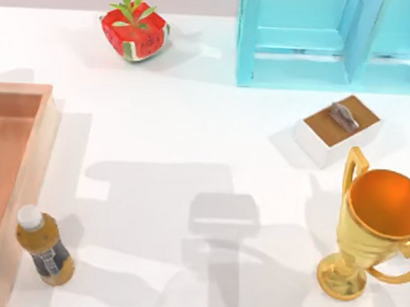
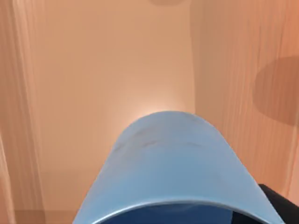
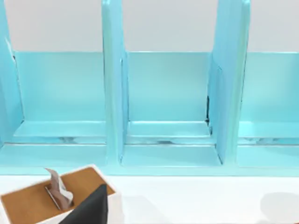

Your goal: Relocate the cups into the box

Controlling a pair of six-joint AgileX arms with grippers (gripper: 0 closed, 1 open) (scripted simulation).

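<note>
The wooden box (image 1: 27,166) sits at the left edge of the table (image 1: 192,146), cut off by the top view's left border, with its near wall running toward the front left corner. In the left wrist view the blue cup (image 2: 173,172) is seen close up against the box's orange-brown floor (image 2: 107,70), its rim toward the camera; a dark bit of the left arm's finger (image 2: 280,200) shows beside the cup, but how far the jaws stand apart, or whether they have hold of the cup, I cannot tell.

A bottle of brown drink (image 1: 44,246) with a white cap lies just beside the box's outer wall near the front left corner. A watermelon-patterned planter (image 1: 134,29) stands at the back edge, left of the turquoise cabinet (image 1: 332,40) at the back right. A small white box with a brown top (image 1: 337,129) rests in front of the cabinet, and a gold trophy (image 1: 375,225) stands near the right edge toward the front.

The right wrist view faces the cabinet's open shelves, the small white box close by, with a dark finger (image 3: 91,210) at its side; those jaws' opening I cannot tell either.
</note>
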